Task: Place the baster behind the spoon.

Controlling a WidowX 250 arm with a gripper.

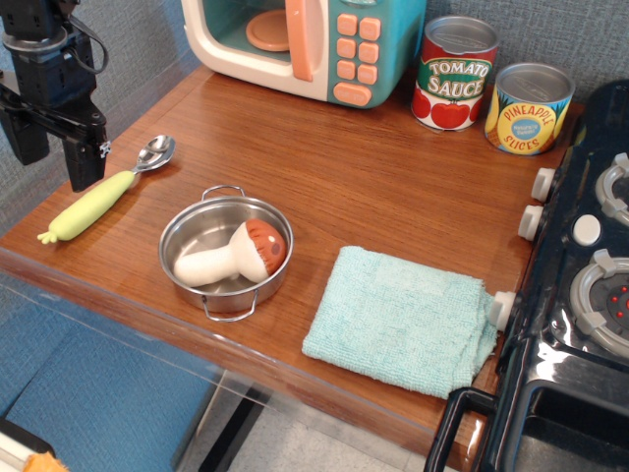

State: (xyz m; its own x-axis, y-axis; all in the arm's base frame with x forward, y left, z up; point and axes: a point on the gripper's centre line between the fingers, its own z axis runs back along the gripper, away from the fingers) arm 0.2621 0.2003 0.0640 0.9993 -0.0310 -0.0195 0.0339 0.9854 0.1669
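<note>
The baster (233, 256) lies on its side inside the pot (225, 253), cream stem toward the left and reddish-brown cap leaning against the right wall. The spoon (108, 191) lies left of the pot on the table (324, 167), silver bowl toward the back and green handle running toward the front-left edge. My arm comes down from the upper left corner, and my gripper (55, 157) hangs above the table's left edge, just left of the spoon's bowl. My two black fingers (85, 152) point downward with a clear gap between them, holding nothing and touching nothing. A light blue cloth (403, 320) lies right of the pot. At the back stand a toy microwave (310, 44) and two cans (491, 84).
</note>
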